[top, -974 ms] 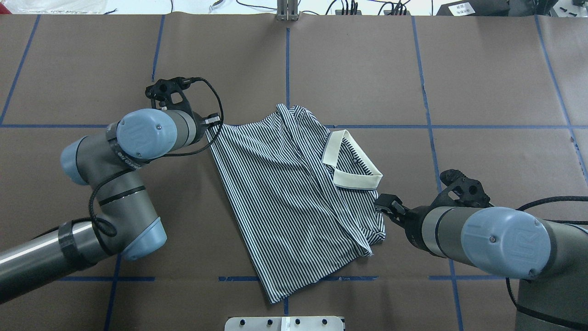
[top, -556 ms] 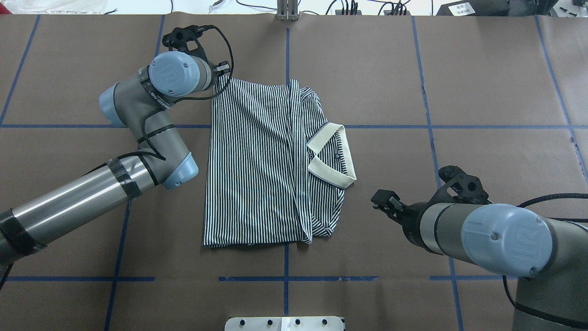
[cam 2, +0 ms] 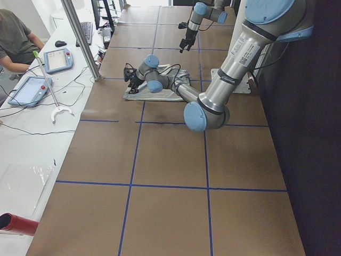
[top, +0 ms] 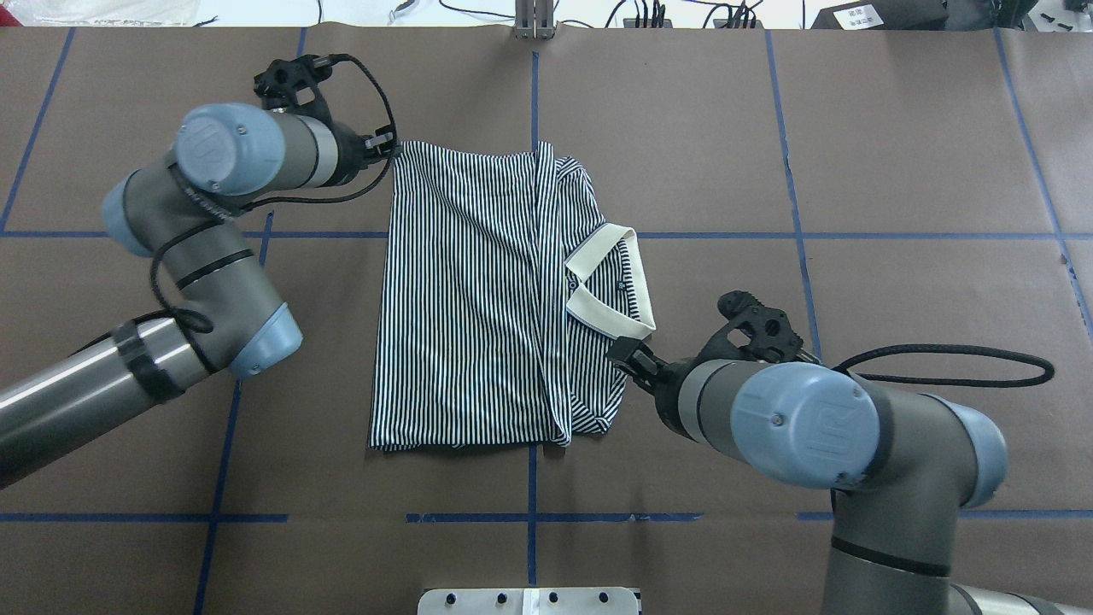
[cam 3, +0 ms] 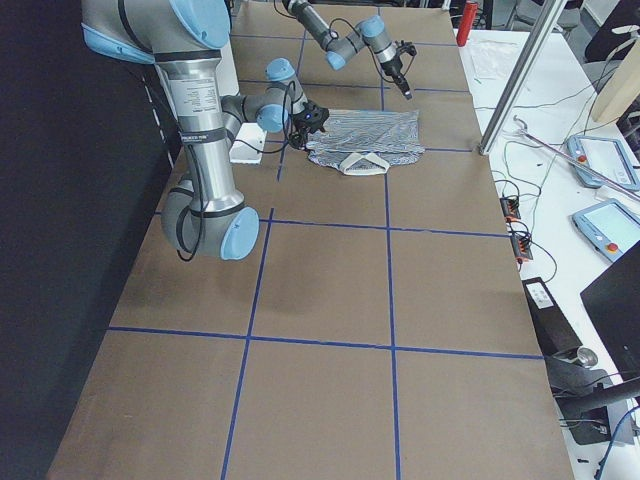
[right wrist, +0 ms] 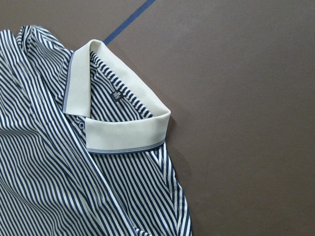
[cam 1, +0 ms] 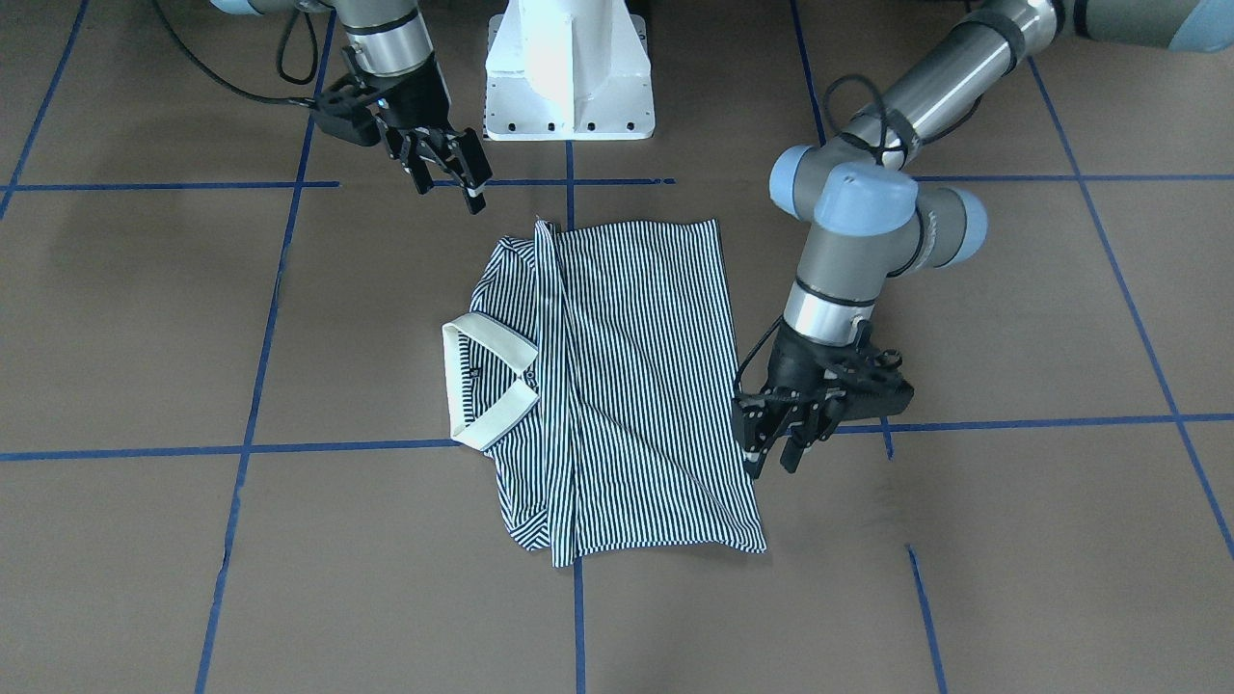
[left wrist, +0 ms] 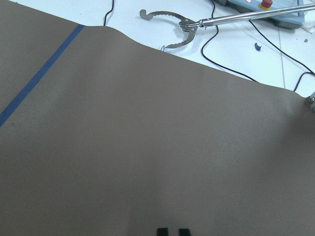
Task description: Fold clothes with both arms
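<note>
Half-folded navy-and-white striped polo shirt flat at the middle of the brown paper-covered bench, cream collar toward the right edge. Released and empty, left gripper beside its far-left corner. Fingers spread, right gripper hovering. Risk: pinching 2 layers or snagging the collar, dragging folds loose.

The brown-papered table is lit brightly and evenly from above. Faint, soft-edged shadows are cast on it, 1 just beside the polo shirt. On the robot's side of the shirt, the white pedestal base is washed out by glare. The shirt's stripes are rendered sharply in the right wrist view. In the 2 side views, a strip alongside the table is lost in black.
</note>
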{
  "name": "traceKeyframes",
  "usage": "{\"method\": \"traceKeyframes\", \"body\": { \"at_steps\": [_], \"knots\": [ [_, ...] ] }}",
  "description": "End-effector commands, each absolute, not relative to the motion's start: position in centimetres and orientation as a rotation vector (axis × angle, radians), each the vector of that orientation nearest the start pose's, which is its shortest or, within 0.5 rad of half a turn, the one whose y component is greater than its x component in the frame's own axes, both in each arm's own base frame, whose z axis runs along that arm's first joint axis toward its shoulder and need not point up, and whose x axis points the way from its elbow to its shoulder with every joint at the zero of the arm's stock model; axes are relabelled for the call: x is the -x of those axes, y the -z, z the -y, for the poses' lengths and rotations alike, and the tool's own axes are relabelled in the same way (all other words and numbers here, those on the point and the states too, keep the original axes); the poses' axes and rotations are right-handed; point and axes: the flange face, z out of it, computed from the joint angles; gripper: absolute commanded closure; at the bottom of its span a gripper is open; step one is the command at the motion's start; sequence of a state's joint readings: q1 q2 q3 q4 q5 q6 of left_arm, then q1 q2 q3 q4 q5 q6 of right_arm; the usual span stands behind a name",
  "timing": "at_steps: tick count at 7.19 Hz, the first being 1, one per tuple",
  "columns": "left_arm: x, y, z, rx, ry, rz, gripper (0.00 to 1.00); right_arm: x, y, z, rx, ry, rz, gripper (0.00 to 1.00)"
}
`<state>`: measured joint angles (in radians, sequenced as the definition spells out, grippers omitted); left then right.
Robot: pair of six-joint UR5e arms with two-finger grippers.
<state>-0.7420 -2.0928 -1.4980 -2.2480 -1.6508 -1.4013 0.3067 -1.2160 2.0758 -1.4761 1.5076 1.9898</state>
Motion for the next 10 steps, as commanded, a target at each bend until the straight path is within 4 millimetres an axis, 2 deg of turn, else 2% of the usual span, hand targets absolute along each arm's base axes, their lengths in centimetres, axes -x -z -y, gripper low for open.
{"method": "traceKeyframes", "body": {
  "at_steps": [1,2,3,5,6,7,8,10],
  "knots": [
    [-38.1,-32.8,50.7,-0.392,0.419,-1.107,0.46,52.0,-23.4,30.2,-0.110,-0.461,0.900,0.00],
    [-38.2,-32.7,50.7,-0.391,0.418,-1.107,0.46,55.0,-22.0,31.0,-0.151,-0.326,0.849,0.00],
    [-38.1,-32.8,50.7,-0.390,0.419,-1.108,0.45,57.2,-21.5,31.3,-0.181,-0.167,0.793,0.00],
    [-38.3,-33.0,50.8,-0.366,0.452,-1.113,0.46,58.1,-22.5,31.6,-0.263,0.065,0.729,0.00],
    [-38.4,-33.0,50.8,-0.365,0.454,-1.113,0.46,58.5,-23.0,31.7,-0.280,0.121,0.708,0.00],
    [-38.3,-32.9,50.7,-0.365,0.455,-1.115,0.46,59.6,-21.7,31.9,-0.284,0.124,0.716,0.00],
    [-38.3,-33.1,50.7,-0.364,0.456,-1.112,0.46,61.3,-21.4,31.6,-0.279,0.133,0.706,0.00],
    [-38.4,-33.2,50.8,-0.363,0.456,-1.111,0.46,62.5,-22.7,30.4,-0.262,0.157,0.683,0.00]
  ]
}}
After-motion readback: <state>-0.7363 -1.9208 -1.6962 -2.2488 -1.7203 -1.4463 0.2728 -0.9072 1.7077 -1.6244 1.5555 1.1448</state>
